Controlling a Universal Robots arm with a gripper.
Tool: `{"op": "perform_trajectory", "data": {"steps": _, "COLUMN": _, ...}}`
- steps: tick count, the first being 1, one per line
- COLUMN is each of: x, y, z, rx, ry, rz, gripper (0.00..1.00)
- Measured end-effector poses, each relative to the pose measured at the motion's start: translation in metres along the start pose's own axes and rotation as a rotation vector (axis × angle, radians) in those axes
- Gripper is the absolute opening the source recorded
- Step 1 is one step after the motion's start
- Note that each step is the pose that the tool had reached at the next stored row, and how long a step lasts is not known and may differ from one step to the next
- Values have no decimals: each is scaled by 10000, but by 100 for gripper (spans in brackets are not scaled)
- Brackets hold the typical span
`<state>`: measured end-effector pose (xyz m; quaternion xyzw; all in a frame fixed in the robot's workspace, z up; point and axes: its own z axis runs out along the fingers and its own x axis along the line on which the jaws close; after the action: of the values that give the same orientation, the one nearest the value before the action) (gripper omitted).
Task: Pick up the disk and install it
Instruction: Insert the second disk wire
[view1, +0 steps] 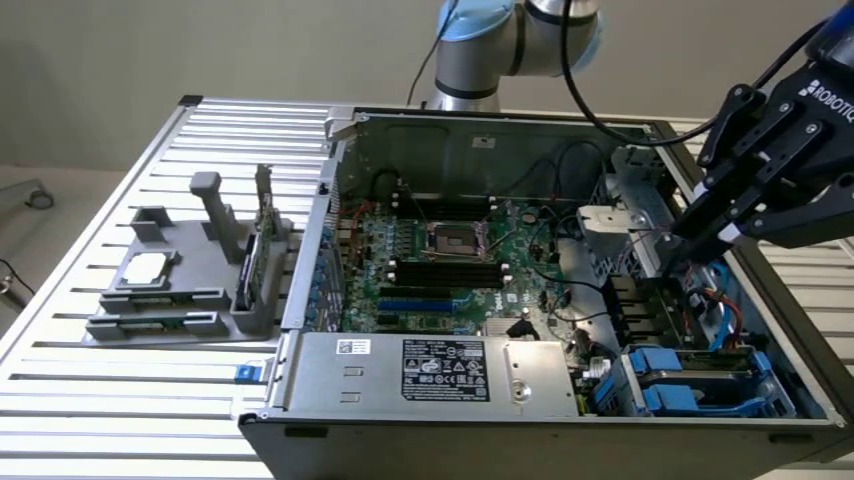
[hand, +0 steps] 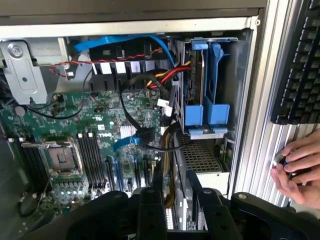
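The disk (view1: 694, 385) is a grey drive edged by bright blue rails. It sits in the drive cage at the case's front corner, on the exterior view's right. In the wrist view the disk (hand: 202, 107) stands on edge inside that cage, blue rail tabs facing out. My black gripper (view1: 694, 245) hangs above the case's right side, over the cables just behind the cage and apart from the disk. Its two fingers (hand: 150, 210) are spread, and only cables and chassis show in the gap of the gripper (hand: 177, 200). It is open and holds nothing.
The open computer case (view1: 307, 300) lies on a slatted aluminium table (view1: 134, 400). A grey labelled power-supply box (view1: 427, 370) fills the case's near edge. A grey parts fixture (view1: 174, 290) stands on the exterior view's left. A keyboard (hand: 300, 60) and a person's hand (hand: 295, 170) lie beside the case.
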<state>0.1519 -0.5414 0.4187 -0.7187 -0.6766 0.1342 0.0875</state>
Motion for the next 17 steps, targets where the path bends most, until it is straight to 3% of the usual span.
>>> {"op": "perform_trajectory", "data": {"steps": 3, "x": 56, "y": -7, "z": -1, "rx": -453, "ry": -180, "rz": 94, "gripper": 32}}
{"op": "perform_trajectory", "data": {"steps": 5, "x": 85, "y": -21, "z": 5, "rx": -681, "ry": -290, "rz": 147, "gripper": 32}}
{"op": "perform_trajectory", "data": {"steps": 6, "x": 95, "y": -36, "z": 12, "rx": -768, "ry": -333, "rz": 167, "gripper": 32}}
{"op": "perform_trajectory", "data": {"steps": 10, "x": 119, "y": -118, "z": 54, "rx": -990, "ry": -498, "rz": 235, "gripper": 32}}
{"op": "perform_trajectory", "data": {"steps": 12, "x": 138, "y": -153, "z": 73, "rx": -1131, "ry": -567, "rz": 269, "gripper": 32}}
{"op": "perform_trajectory", "data": {"steps": 17, "x": 225, "y": -217, "z": 106, "rx": -1599, "ry": -687, "rz": 352, "gripper": 32}}
